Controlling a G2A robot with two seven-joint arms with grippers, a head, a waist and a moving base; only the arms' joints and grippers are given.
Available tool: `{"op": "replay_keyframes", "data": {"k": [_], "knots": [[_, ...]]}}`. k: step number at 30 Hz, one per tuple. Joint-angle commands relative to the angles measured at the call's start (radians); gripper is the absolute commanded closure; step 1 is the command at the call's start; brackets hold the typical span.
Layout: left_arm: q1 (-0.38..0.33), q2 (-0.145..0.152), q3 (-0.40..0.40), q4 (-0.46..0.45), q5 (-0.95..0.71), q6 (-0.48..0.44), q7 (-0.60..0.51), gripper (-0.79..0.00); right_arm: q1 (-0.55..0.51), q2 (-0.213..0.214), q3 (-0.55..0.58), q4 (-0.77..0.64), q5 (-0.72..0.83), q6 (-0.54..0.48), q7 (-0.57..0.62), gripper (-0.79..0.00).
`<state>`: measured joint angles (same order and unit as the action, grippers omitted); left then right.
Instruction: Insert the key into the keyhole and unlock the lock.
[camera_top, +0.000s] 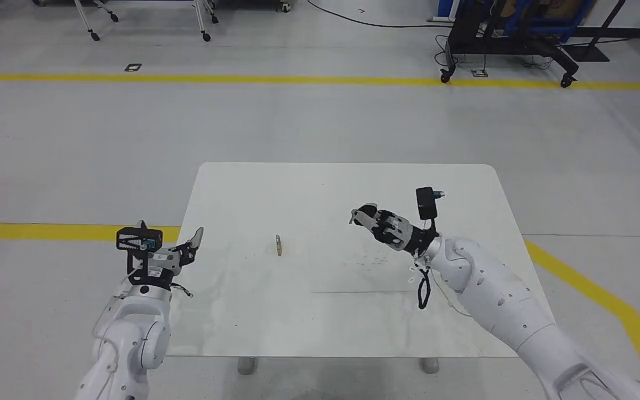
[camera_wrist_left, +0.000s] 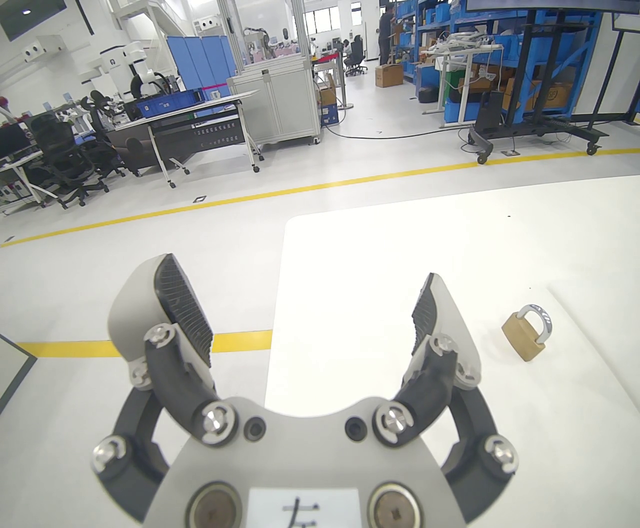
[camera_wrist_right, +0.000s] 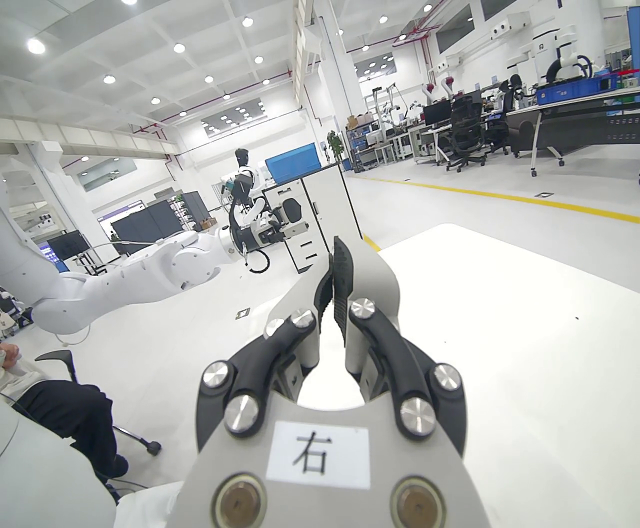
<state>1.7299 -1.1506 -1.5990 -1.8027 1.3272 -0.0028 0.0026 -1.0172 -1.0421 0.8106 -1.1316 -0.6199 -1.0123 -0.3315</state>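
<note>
- White table (camera_top: 400, 190) stood on a pale workshop floor crossed by yellow lines (camera_top: 300, 78); desks and shelving lay behind.
- Lock (camera_wrist_left: 526, 332), a brass padlock with its shackle seated, rested on the table; it sat ahead of the left gripper (camera_wrist_left: 300, 270) and out past one finger, near but apart; in the top view it lay between the two grippers; whether it lay flat or on edge could not be told.
- Left gripper was spread wide and held nothing; it hung at the table's edge.
- Right gripper (camera_wrist_right: 336, 252) was pressed together, hovering above the table with the lock well off from its tips; whether the key sat between its pads could not be told.
- Step in hand, by my judgement: getting hold of the lock, since nothing steadied it yet; the task looked barely begun.
- To do it well, the left gripper should straddle the brass body, not the shackle; it should close on the two broad faces; the keyhole end should be left bare and turned toward the right gripper.
- A light lock on a smooth top could skid if one finger touched first; centring before closing would guard against that.
- The key should then come in along the keyhole's axis, slowly; it should turn only once fully seated.
</note>
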Motion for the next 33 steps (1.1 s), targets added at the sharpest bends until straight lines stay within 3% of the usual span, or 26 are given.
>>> {"op": "replay_keyframes", "data": {"k": [1,3,7,10,12,15,16,22,25,30,33], "knots": [[0.004,-0.003,-0.002,-0.009,-0.106,-0.060,0.024,-0.785,0.000,0.000,0.000,0.000,0.000,0.000,0.000,0.000],[0.002,0.000,-0.005,-0.009,-0.169,-0.159,-0.010,-0.785,-0.016,-0.003,0.002,-0.016,0.024,0.033,0.006,0.000],[-0.031,0.006,0.027,0.007,-0.384,-0.456,-0.133,-0.785,-0.045,-0.019,-0.031,-0.028,0.338,0.030,0.094,0.000],[-0.090,0.014,0.064,0.066,-0.653,-0.670,-0.303,-0.785,-0.028,-0.025,-0.048,-0.026,0.533,0.060,0.223,0.000],[-0.141,0.020,0.097,0.114,-0.872,-0.743,-0.455,-0.785,-0.019,-0.026,-0.051,-0.026,0.638,0.073,0.296,0.000],[-0.211,0.029,0.095,0.145,-1.058,-0.640,-0.611,-0.785,-0.008,-0.025,-0.037,-0.023,0.736,0.071,0.374,0.000],[-0.211,0.029,0.095,0.145,-1.058,-0.640,-0.611,-0.785,0.013,-0.021,-0.002,0.001,0.670,0.081,0.350,0.000],[-0.207,0.028,0.103,0.143,-1.070,-0.639,-0.608,-0.785,0.013,-0.021,-0.002,0.001,0.670,0.081,0.350,0.000],[-0.216,0.025,0.154,0.155,-1.201,-0.659,-0.652,-0.785,-0.001,-0.023,-0.006,-0.014,0.683,0.102,0.363,0.000],[-0.338,0.023,0.256,0.265,-1.676,-0.589,-0.935,-0.785,-0.015,-0.027,-0.006,-0.043,0.705,0.207,0.440,0.000],[-0.424,0.022,0.292,0.340,-1.748,-0.567,-1.052,-0.785,-0.020,-0.033,-0.013,-0.056,0.739,0.236,0.499,0.000]]}}
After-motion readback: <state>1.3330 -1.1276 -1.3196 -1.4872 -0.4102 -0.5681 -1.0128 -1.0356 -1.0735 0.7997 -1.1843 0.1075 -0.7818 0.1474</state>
